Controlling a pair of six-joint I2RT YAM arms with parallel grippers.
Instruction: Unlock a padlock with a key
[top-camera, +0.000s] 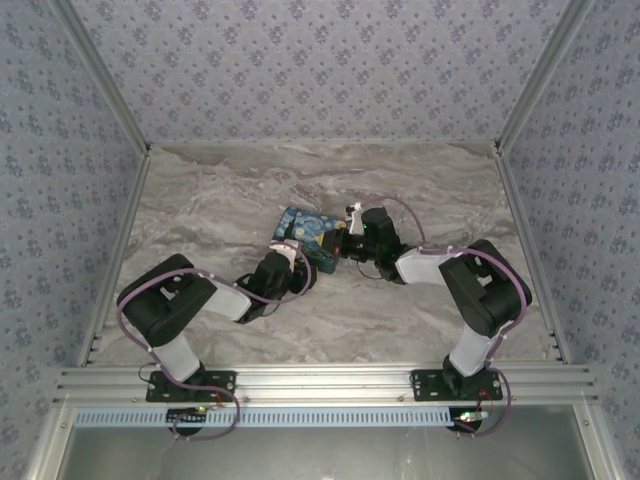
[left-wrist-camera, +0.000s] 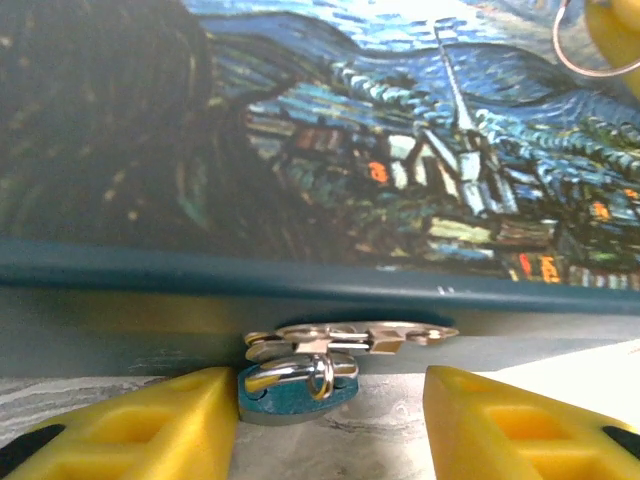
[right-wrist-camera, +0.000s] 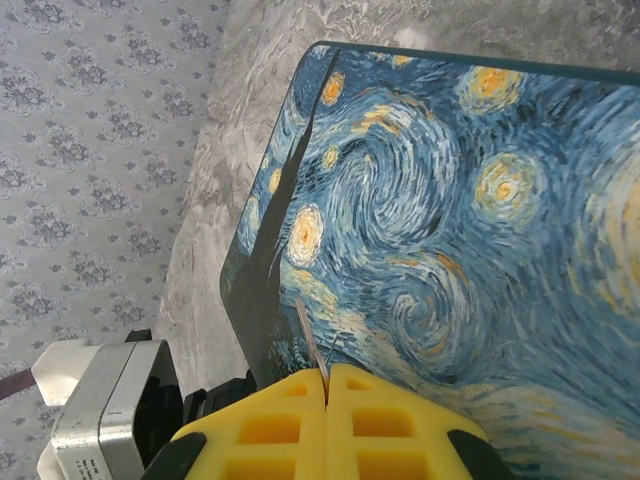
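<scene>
teal padlock (left-wrist-camera: 295, 392) hung on clasp (left-wrist-camera: 350, 338), slim key (right-wrist-camera: 311, 340)

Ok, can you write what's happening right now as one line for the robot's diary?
left gripper: open, padlock between fingers | right gripper: shut on key | padlock: hanging at front of box

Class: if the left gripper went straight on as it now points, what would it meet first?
Most likely the padlock, just ahead of the left gripper, nearer one finger; the painted box stands right behind it. Depth is unclear.
</scene>
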